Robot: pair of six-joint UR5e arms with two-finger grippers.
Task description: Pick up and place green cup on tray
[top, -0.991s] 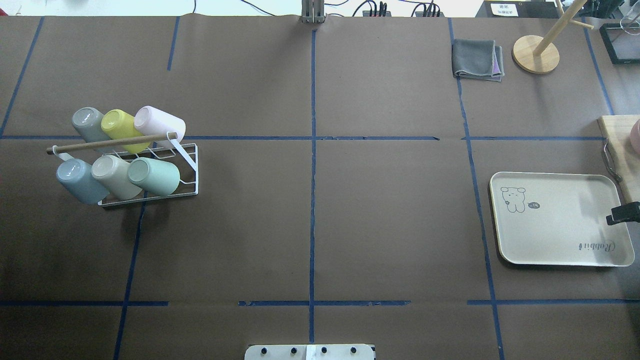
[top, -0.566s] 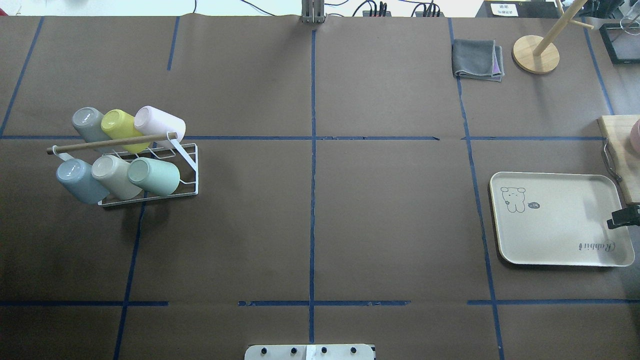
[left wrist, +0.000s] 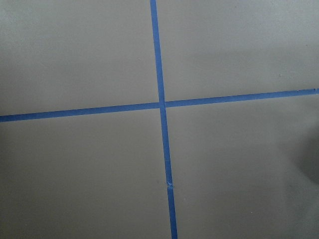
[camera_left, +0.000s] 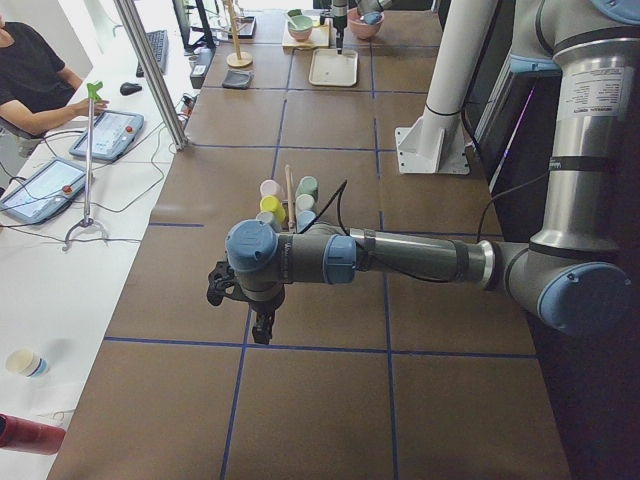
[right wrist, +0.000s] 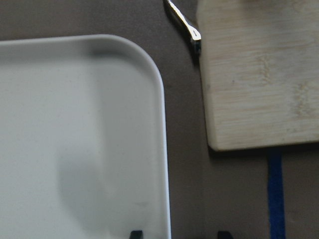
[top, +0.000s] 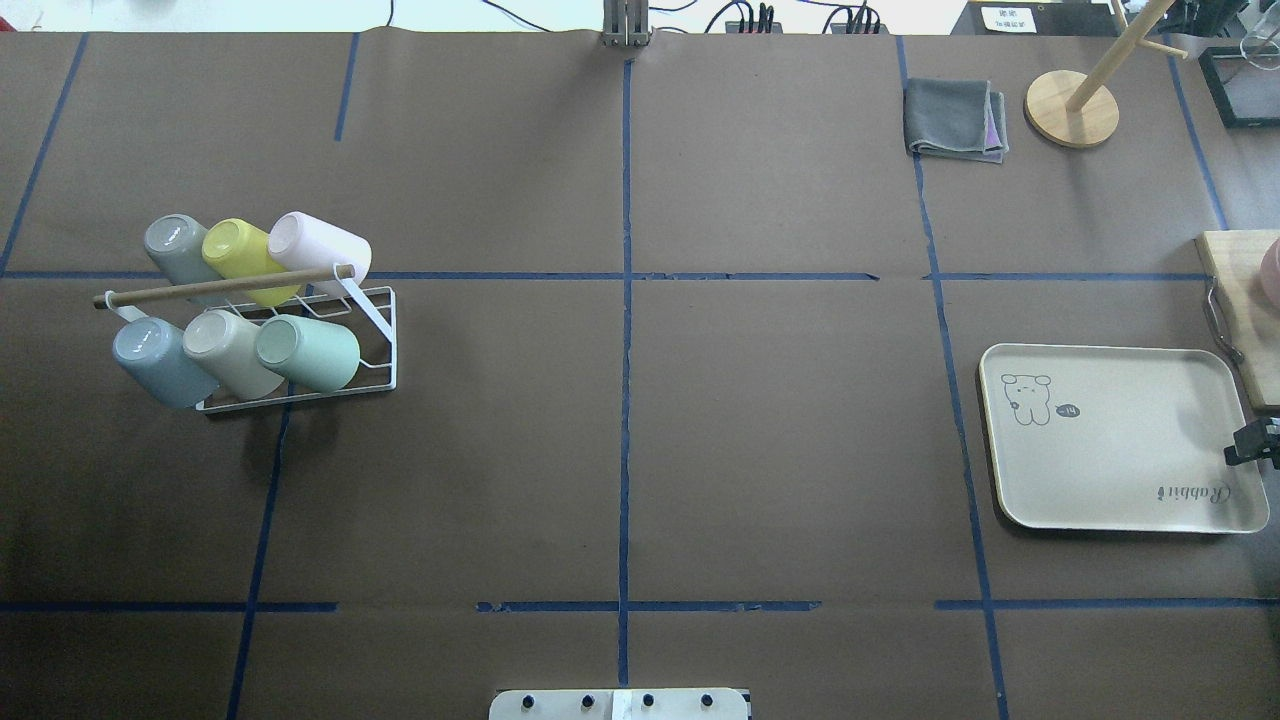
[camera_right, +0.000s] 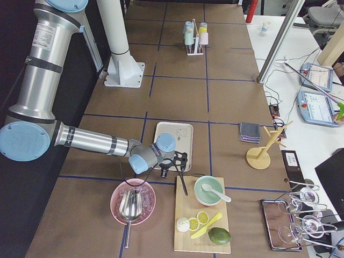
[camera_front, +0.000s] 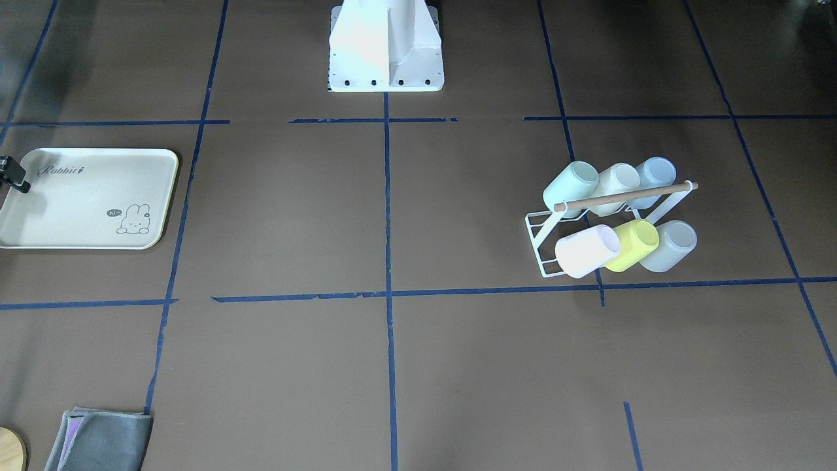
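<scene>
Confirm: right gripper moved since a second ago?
Yes. In the overhead view, the right gripper has moved only slightly at the tray's right rim, a little nearer the robot.

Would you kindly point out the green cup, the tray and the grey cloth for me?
green cup (top: 322, 356), overhead view, on its side wall.
tray (top: 1110, 450), overhead view, on its bare floor.
grey cloth (top: 948, 116), overhead view, on its folded top.

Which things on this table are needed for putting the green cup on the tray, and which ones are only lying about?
Needed:
green cup, lying in the white wire rack
tray

Only lying about:
yellow cup
pink cup
pale blue cup
folded grey cloth
wooden stand
cutting board
</scene>
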